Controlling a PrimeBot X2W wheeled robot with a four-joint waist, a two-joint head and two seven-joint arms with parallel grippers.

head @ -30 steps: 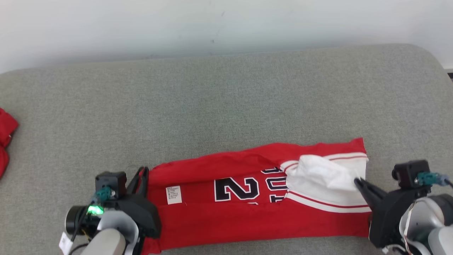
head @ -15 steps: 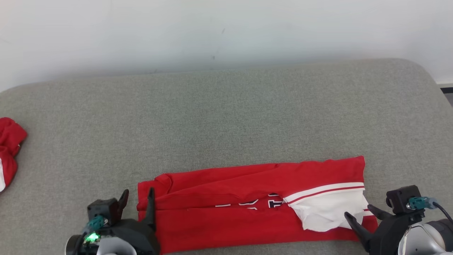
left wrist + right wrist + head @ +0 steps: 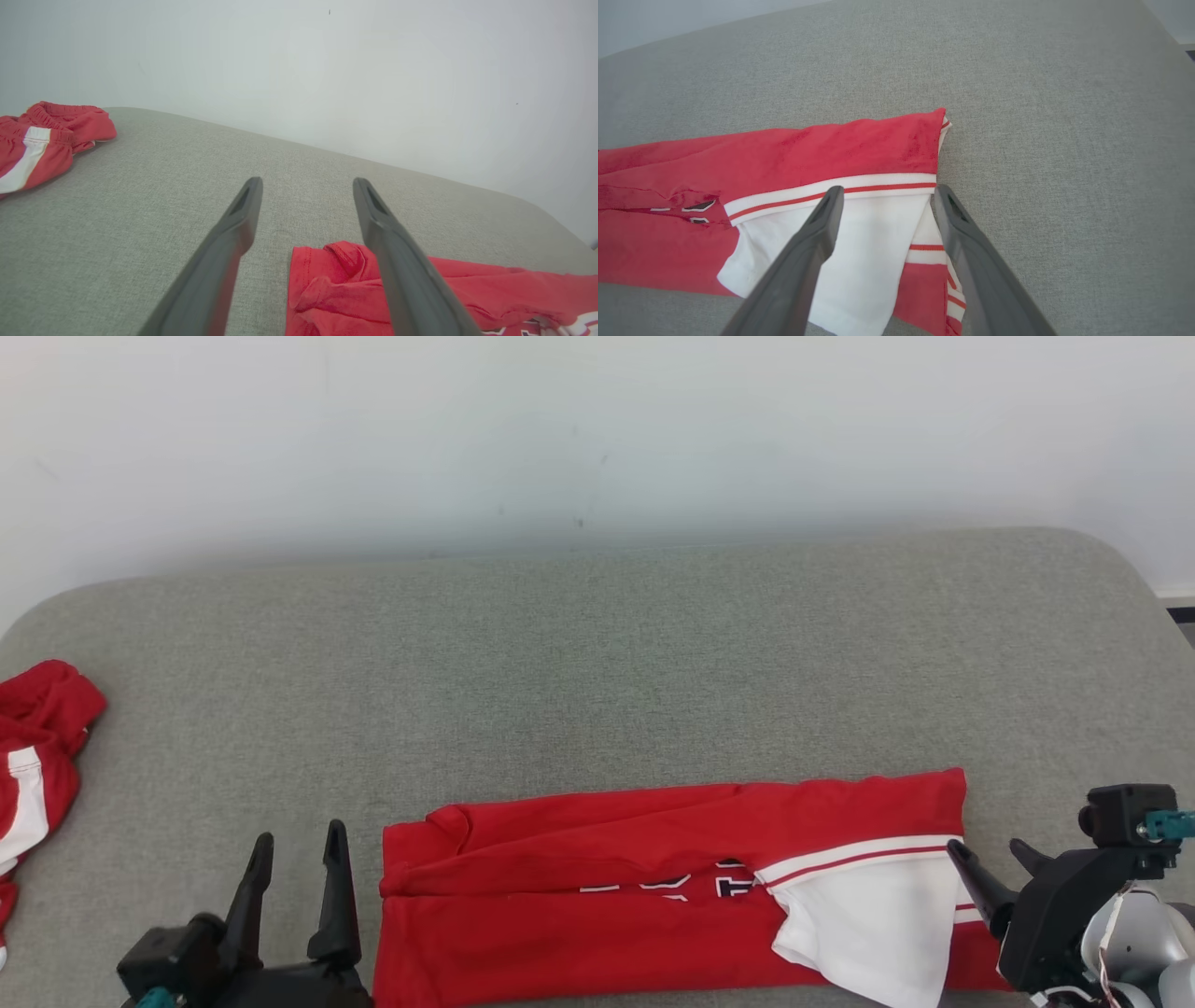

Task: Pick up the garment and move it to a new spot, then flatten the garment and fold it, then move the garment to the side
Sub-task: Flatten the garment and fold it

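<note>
The garment (image 3: 653,887), a red jersey with a white panel at its right end, lies folded into a long strip near the front of the grey cushion (image 3: 597,691). Its black number is mostly covered. My left gripper (image 3: 297,845) stands open just left of the garment's left end, holding nothing. In the left wrist view the left gripper (image 3: 307,182) shows wide-apart fingers above the garment's bunched corner (image 3: 327,280). My right gripper (image 3: 985,849) is open at the right end, off the cloth. In the right wrist view the right gripper (image 3: 888,189) hovers over the garment's white panel (image 3: 878,224).
A second red garment with a white stripe (image 3: 37,747) lies crumpled at the cushion's far left, also seen as the red heap (image 3: 42,140). A white wall (image 3: 597,429) rises behind the cushion. Bare grey cushion stretches behind the jersey.
Both grippers went from shut on the garment's ends to open and drew back. The garment now lies folded over, hiding most of the number. The camera view also shifted.
</note>
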